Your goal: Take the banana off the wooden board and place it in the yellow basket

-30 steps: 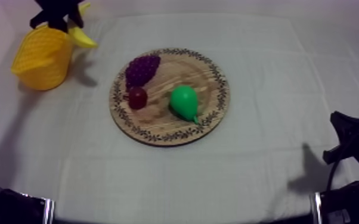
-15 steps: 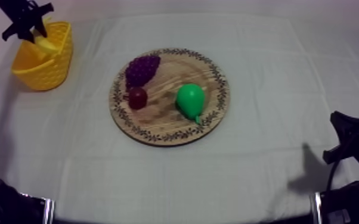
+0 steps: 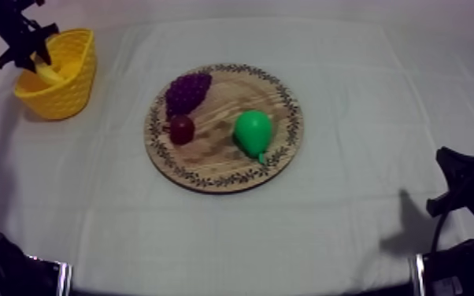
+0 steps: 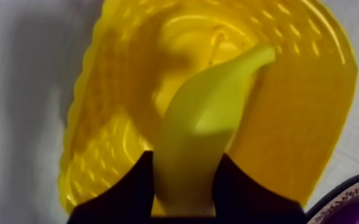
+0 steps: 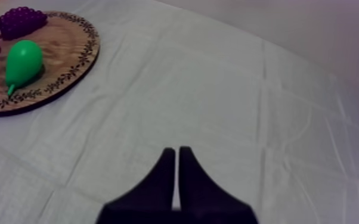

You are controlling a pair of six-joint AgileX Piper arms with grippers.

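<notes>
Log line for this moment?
left hand: opening around banana, over yellow basket | right hand: shut, empty | wooden board: pear, grapes, small red fruit

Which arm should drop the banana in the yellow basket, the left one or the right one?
Left. The left gripper is opening around the banana just over the yellow basket. The right gripper lies shut on nothing over bare cloth, far past the wooden board.

robot lab tabletop: plain cloth (image 3: 382, 102), toy pear (image 3: 252, 130).

Dim purplish light, soft shadows
</notes>
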